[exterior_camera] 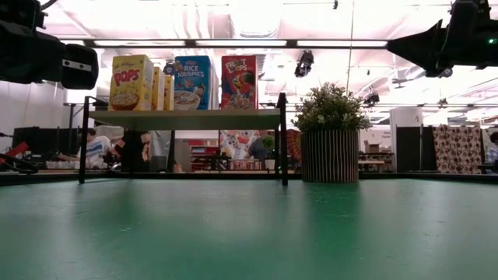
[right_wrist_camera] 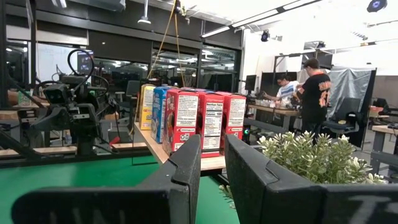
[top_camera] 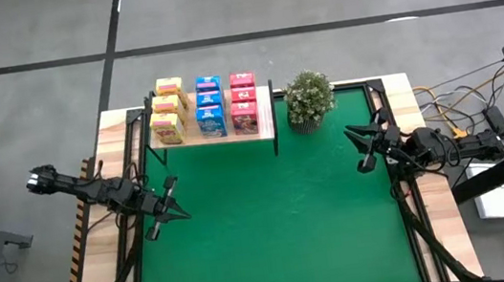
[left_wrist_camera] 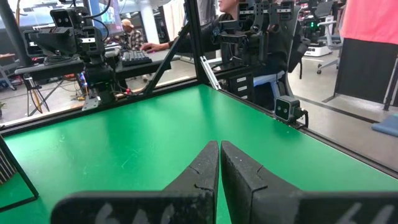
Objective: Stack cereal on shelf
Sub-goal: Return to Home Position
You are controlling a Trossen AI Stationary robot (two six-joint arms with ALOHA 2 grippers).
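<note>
Left hand (top_camera: 172,209) closed together, right hand (top_camera: 361,147) slightly apart; yellow, blue, pink-red cereal (top_camera: 212,117) rows fill shelf (top_camera: 266,112).

The middle and front of the green mat (top_camera: 283,233) lie bare, giving open room between the left gripper (top_camera: 176,210) near one side edge and the right gripper (top_camera: 356,138) near the other. At the back stands the shelf (top_camera: 265,110), its top filled with cereal boxes (top_camera: 210,108) and open underneath between thin legs. A potted plant (top_camera: 309,100) stands just beside its right end, leaving only a narrow gap.
</note>
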